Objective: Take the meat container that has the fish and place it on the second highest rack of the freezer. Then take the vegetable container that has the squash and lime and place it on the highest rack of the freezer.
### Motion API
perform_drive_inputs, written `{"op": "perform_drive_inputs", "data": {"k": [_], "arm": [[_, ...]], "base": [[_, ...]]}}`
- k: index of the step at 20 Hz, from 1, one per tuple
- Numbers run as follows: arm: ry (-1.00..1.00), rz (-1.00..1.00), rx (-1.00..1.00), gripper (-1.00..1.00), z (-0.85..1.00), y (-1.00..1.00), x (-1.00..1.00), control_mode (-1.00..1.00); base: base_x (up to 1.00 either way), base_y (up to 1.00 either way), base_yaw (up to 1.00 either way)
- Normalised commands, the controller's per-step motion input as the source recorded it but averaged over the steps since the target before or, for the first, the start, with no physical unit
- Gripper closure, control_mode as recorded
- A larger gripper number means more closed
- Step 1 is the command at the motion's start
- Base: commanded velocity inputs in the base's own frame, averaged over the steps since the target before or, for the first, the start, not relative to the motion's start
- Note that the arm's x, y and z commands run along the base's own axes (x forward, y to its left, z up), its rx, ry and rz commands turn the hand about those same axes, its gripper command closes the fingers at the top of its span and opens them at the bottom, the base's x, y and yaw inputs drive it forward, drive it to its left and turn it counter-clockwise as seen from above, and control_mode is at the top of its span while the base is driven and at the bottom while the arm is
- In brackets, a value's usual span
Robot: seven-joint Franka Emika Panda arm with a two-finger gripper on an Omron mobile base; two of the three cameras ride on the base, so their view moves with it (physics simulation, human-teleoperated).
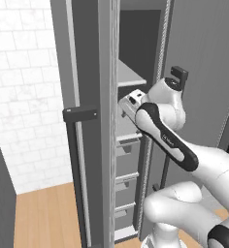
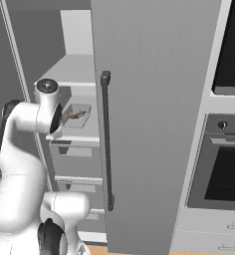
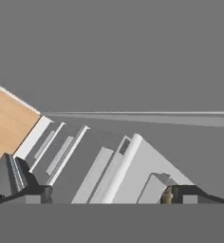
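Inside the tall freezer, one clear meat container with a single brownish fish in it sits on a white rack, the second one down; one more rack lies above it and carries nothing that can be made out. Below these two racks, three drawers are stacked down to the floor. The arm's white forearm reaches in through the gap between two grey doors, one open door on its left with a dark handle and one door on its right with a long vertical handle. From the hand view, the gripper points down over the rack edge with its two dark fingertips spread well apart and nothing between them; a corner of the container and a bit of fish show just beside the right-hand tip. One built-in oven stands to the right of the freezer.
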Motion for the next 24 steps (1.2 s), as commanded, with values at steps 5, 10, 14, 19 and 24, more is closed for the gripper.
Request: {"op": "perform_drive_inputs", "data": {"k": [5, 10, 14, 19, 24], "arm": [[0.02, 0.30, -0.17, -1.00, 0.54, -0.02, -1.00, -1.00], [0.03, 0.15, -0.17, -1.00, 0.56, -0.09, -1.00, -1.00], [-0.05, 0.24, -0.24, -1.00, 0.42, -0.62, -1.00, -1.00], [-0.11, 0.42, -0.25, -1.00, 0.11, -0.74, -1.00, -1.00], [-0.05, 0.49, -0.20, -1.00, 0.00, -0.36, -0.89, -1.00]], "base": [[0.00, 0.00, 0.00], [0.00, 0.00, 0.00], [0.00, 0.00, 0.00], [0.00, 0.00, 0.00], [0.00, 0.00, 0.00]]}}
